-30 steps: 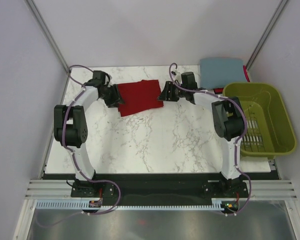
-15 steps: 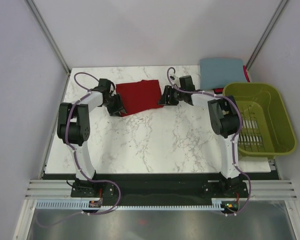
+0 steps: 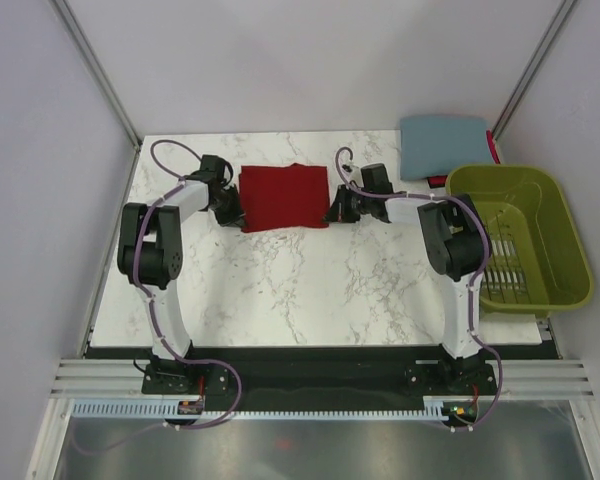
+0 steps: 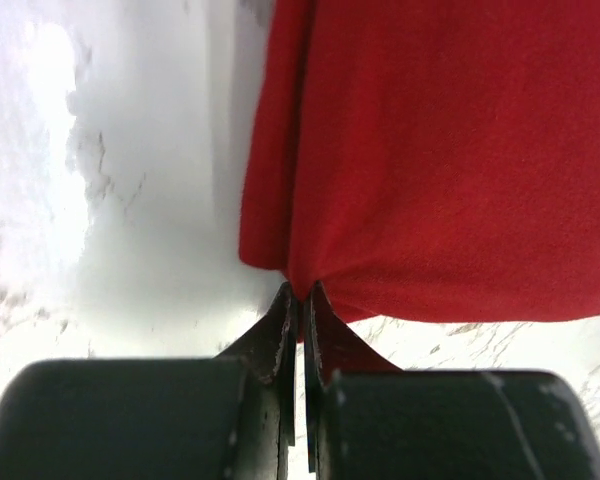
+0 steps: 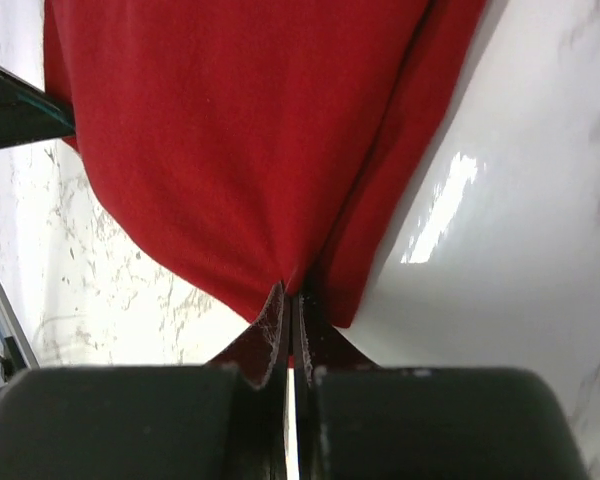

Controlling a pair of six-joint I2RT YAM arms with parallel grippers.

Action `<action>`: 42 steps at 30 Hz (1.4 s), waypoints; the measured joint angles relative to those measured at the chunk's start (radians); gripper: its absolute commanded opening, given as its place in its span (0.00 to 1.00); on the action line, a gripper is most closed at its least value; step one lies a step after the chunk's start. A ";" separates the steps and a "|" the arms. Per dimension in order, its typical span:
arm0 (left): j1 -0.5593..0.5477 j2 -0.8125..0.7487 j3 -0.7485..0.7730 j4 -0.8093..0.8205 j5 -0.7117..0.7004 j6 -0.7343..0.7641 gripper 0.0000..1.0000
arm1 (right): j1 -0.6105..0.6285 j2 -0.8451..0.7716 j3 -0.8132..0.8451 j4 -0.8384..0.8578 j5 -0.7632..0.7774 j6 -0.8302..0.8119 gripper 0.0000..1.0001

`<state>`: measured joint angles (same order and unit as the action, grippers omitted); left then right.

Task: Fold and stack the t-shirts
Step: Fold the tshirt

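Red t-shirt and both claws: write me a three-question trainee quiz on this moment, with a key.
1. True or false: the left claw and the right claw are each shut on the red t-shirt.
2. Where does the blue-grey t-shirt lie?
A. folded at the far right corner of the table, next to the green basket
B. inside the green basket
C. under the red t-shirt
3. Short answer: which corners of the red t-shirt do the claws pinch, near or far?

Key: 1 true; 2 A; 3 the near corners, left claw on the left one, right claw on the right one.
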<state>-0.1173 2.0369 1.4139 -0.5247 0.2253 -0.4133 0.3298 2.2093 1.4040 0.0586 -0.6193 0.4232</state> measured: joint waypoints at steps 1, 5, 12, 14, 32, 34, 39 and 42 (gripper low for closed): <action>-0.002 -0.010 -0.010 0.004 -0.010 0.004 0.02 | 0.001 -0.027 -0.037 0.008 0.010 0.000 0.00; -0.012 -0.081 -0.094 -0.013 -0.045 0.026 0.02 | 0.010 -0.156 -0.202 0.034 0.047 0.014 0.00; -0.041 -0.202 -0.222 -0.059 -0.073 0.039 0.16 | 0.058 -0.314 -0.407 0.076 0.081 0.035 0.13; -0.053 -0.220 -0.243 -0.077 -0.085 0.043 0.20 | 0.076 -0.322 -0.430 0.077 0.098 0.042 0.18; -0.044 -0.290 0.040 -0.143 -0.027 0.039 0.30 | 0.172 -0.476 -0.281 -0.134 0.167 0.110 0.04; -0.047 -0.222 0.115 -0.123 0.021 0.036 0.28 | 0.203 -0.417 -0.194 -0.132 0.143 0.113 0.04; -0.046 -0.050 0.216 -0.100 0.023 0.036 0.26 | 0.245 -0.268 -0.059 -0.118 0.092 0.116 0.04; -0.038 0.026 0.220 -0.108 -0.024 0.036 0.26 | 0.251 -0.168 -0.039 -0.103 0.075 0.116 0.02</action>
<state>-0.1551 2.0632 1.6337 -0.6323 0.2012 -0.3771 0.5812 2.0411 1.3655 -0.0441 -0.5446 0.5388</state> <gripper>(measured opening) 0.262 0.040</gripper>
